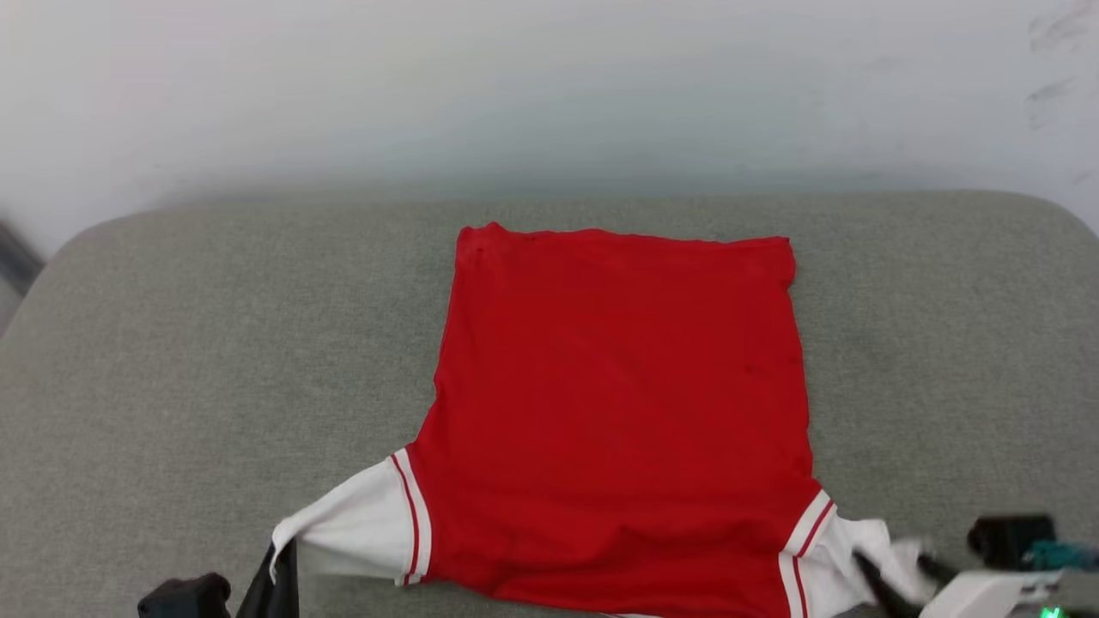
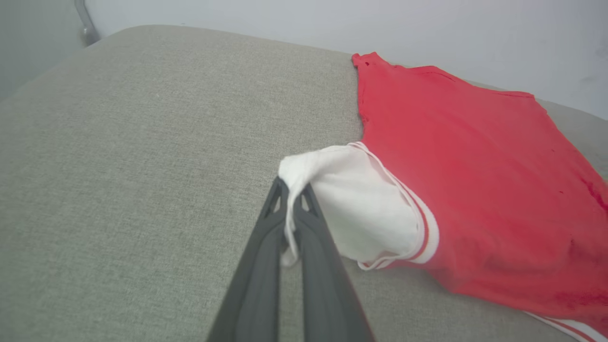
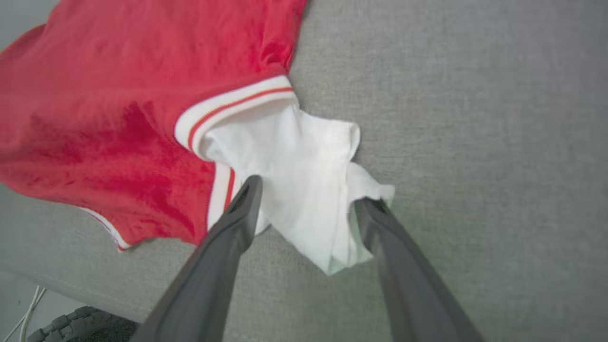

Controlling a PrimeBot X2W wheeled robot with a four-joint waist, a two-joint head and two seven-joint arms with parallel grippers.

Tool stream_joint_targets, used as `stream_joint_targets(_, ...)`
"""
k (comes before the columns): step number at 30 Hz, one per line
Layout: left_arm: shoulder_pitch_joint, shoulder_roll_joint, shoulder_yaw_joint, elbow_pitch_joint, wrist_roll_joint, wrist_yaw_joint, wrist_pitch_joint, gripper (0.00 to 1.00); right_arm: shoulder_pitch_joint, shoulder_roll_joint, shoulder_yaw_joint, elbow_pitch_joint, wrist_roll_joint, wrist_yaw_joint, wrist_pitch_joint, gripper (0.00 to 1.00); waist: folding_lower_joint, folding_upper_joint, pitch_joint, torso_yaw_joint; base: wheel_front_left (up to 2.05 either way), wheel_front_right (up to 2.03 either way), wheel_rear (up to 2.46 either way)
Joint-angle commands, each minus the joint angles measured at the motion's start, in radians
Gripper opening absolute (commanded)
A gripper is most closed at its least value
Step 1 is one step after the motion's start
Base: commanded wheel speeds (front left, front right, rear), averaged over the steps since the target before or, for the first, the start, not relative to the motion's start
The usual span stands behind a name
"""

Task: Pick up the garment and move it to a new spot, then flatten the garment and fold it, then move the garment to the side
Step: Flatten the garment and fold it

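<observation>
As the garment (image 1: pixel 618 412) lies spread, grey cushion (image 1: pixel 215 343) surrounds it.

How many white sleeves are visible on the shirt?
2. One sleeve, at left, is pinched by the left gripper; the other, at right, lies inside the open right gripper.

We lose the near edge of the shirt (image 1: pixel 618 412) below the head view's frame. The left gripper (image 1: pixel 283 562) is mostly cut off there, and the right gripper (image 1: pixel 901 573) is smeared with blur. In the left wrist view, the sleeve (image 2: pixel 361 209) has its edge hidden between the fingers (image 2: pixel 266 266). In a corner of the right wrist view, a dark ribbed thing (image 3: pixel 80 325) and pale cords (image 3: pixel 26 318) are clipped; we cannot tell what they are.
</observation>
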Motion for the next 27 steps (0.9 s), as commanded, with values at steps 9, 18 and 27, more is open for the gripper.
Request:
stream_joint_targets(9,-0.114,0.007,-0.022,-0.066,0.050,-0.002,-0.013,0.00,-0.289,0.033,-0.161,0.010,-0.013,0.000,-0.107,1.00,0.0002,-0.0001,0.112,0.026,0.00,0.00,0.00)
stream_joint_targets(18,-0.320,-0.062,-0.096,-0.087,0.094,-0.042,-0.079,0.00,-0.816,-0.092,-0.200,0.345,0.030,0.000,0.174,1.00,0.0002,-0.0001,0.354,0.148,0.00,0.00,0.00)
stream_joint_targets(27,-0.424,-0.108,-0.148,-0.055,0.109,-0.082,-0.127,0.00,-1.082,-0.156,-0.198,0.478,0.000,0.000,0.486,1.00,0.0002,-0.0001,0.498,0.231,0.00,0.00,0.00)
